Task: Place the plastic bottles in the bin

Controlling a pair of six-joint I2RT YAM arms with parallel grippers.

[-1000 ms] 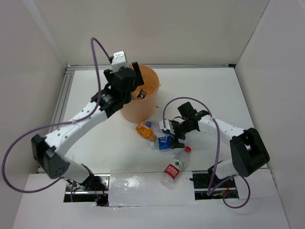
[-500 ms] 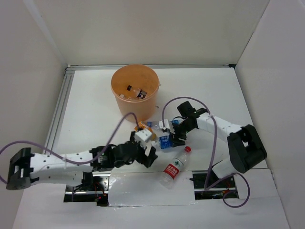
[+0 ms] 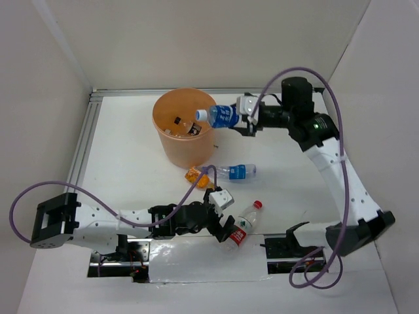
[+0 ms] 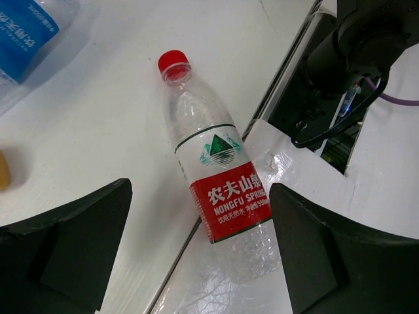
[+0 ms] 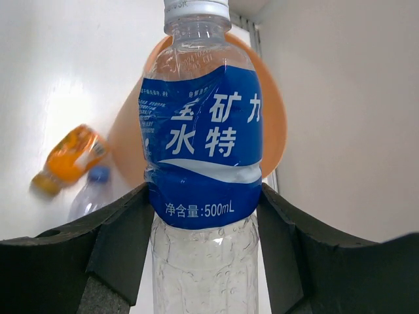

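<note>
Right gripper (image 3: pixel 247 122) is clamped on blue bottle (image 3: pixel 222 116), held level at the right rim of the bin (image 3: pixel 177 147). Long axis runs left-right, cap over the opening. Left gripper (image 3: pixel 227 221) is spread wide, straddling red bottle (image 3: pixel 239 226) without touching it. That bottle lies at the near edge of the table (image 3: pixel 294 190), base on shiny sheet (image 3: pixel 190 258), cap pointing far-right. Orange bottle (image 3: pixel 196 175) is at the bin foot, second blue bottle (image 3: pixel 237 172) beside it, cap left. Bare table to the right, walls (image 3: pixel 380 98) on three sides.
</note>
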